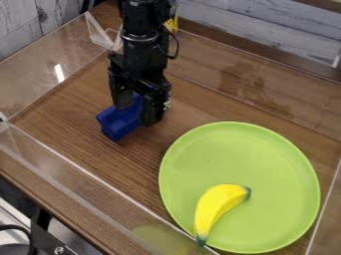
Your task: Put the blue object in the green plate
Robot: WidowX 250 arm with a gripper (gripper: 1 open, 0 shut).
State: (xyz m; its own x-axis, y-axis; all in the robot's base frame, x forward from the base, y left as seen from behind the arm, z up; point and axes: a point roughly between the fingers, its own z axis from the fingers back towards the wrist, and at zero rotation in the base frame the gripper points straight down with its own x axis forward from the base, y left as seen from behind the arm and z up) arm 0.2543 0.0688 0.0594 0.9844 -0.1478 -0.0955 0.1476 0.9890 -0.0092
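Note:
The blue object (118,124) lies on the wooden table, its near end showing and the rest hidden behind my gripper. My black gripper (139,110) points straight down over the block's far end, its fingers (154,108) spread open on either side of it. I cannot tell whether the fingers touch the block. The green plate (253,159) lies flat to the right and nearer the front, well apart from the block.
A yellow banana (218,209) rests on the near part of the plate. Clear plastic walls (54,70) ring the table on the left, front and back. Bare wood lies between the block and the plate.

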